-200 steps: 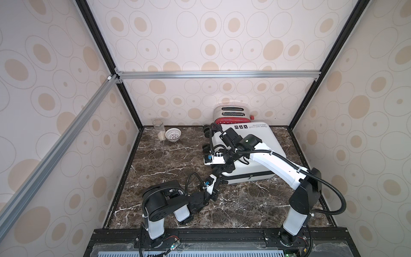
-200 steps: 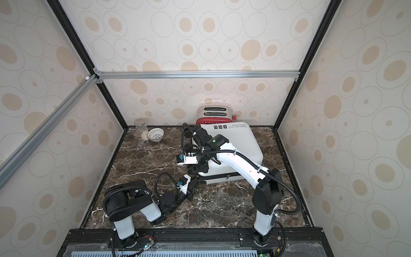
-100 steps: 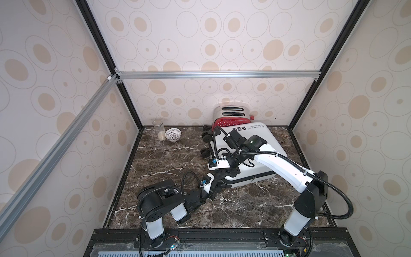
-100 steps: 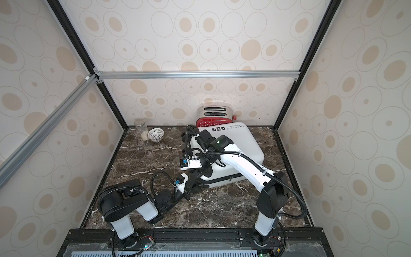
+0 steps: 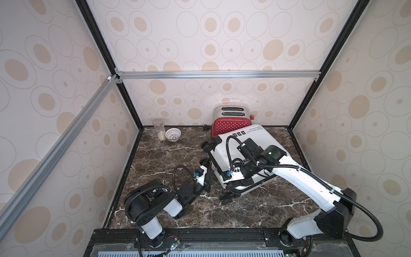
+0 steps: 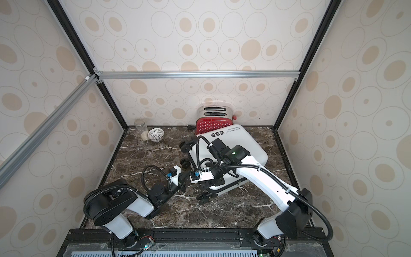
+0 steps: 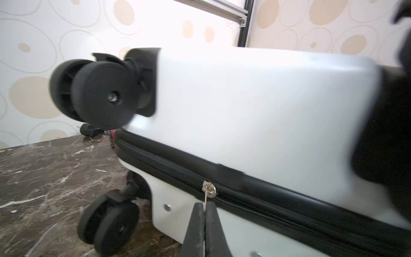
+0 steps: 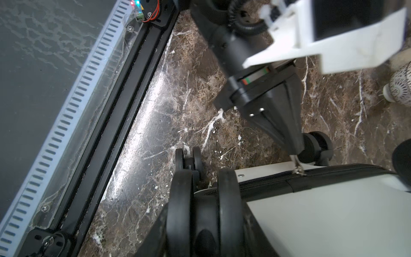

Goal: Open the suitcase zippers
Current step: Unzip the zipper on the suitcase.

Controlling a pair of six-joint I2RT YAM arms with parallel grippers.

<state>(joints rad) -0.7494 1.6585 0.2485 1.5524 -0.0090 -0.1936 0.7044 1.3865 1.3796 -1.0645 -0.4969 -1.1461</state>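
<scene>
1. Pull first: left claw point(image 7: 205, 207) is pinched fully closed on the thin silver tab of the zipper pull point(image 7: 208, 192), right at the wheel end of the suitcase point(image 5: 219, 155).
2. What we'd steer by: the zippers point(image 7: 169, 165) show as one black band running along that end, near to far. The case lies just to the claw's right, so we reckon any drag has to go along the band, not away from it. We can't tell which stretch is parted.
3. Left arm is clearly the closer one to the pull.
4. Right claw point(image 5: 236, 184) sits at the case's near wheel corner. Its tips are hidden, so we can't tell how wide it is or whether it grips anything.
5. Head count on the table point(image 5: 169, 160): one case towards the back right, one pull in view, two twin wheels point(image 7: 100, 93) in the left wrist view, two arms.
6. Further back: one red toaster point(image 5: 230, 126), one glass jar point(image 5: 158, 129), one little white basket point(image 5: 173, 134).
</scene>
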